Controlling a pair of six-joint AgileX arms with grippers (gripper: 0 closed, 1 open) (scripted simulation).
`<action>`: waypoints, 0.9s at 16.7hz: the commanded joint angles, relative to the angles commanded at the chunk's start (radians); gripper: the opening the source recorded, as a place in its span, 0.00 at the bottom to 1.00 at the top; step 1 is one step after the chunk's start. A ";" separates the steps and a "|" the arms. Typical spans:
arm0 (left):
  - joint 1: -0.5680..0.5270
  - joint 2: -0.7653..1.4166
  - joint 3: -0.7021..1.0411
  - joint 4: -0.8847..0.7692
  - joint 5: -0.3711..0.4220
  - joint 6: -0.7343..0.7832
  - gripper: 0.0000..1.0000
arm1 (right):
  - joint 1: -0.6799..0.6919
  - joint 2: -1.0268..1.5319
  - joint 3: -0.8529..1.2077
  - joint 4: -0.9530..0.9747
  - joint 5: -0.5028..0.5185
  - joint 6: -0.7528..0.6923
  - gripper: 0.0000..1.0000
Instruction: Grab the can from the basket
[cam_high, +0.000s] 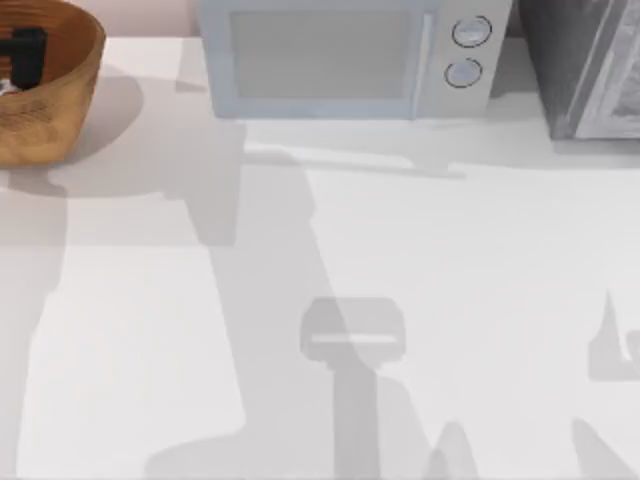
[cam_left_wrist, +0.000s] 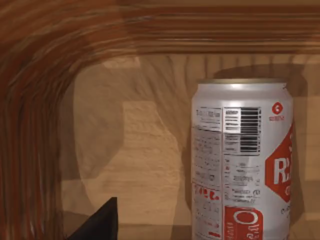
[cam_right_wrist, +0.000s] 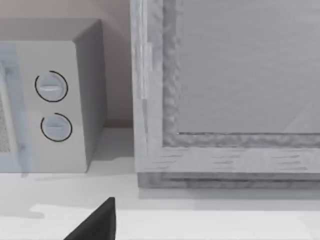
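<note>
My left end effector is down inside the basket at the desk's far-left corner; grip state unclear. The can lies on its side on the basket floor near the ribbed wall. Microwave sits beside the basket; the desk front is open.

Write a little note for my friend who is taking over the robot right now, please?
Left gripper: down inside the basket at the table's far left; whether it is open is unclear.
Right arm: parked, facing the microwave and a grey cabinet.
Can: lies on its side on the basket floor, right before the left wrist camera.
Done: reach into the basket.
Left: grip the can, lift it out.
</note>
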 joint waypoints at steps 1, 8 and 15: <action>0.000 0.000 0.000 0.000 0.000 0.000 1.00 | 0.000 0.000 0.000 0.000 0.000 0.000 1.00; -0.007 0.051 -0.009 0.061 -0.001 -0.007 1.00 | 0.000 0.000 0.000 0.000 0.000 0.000 1.00; -0.012 0.110 -0.017 0.129 -0.002 -0.011 1.00 | 0.000 0.000 0.000 0.000 0.000 0.000 1.00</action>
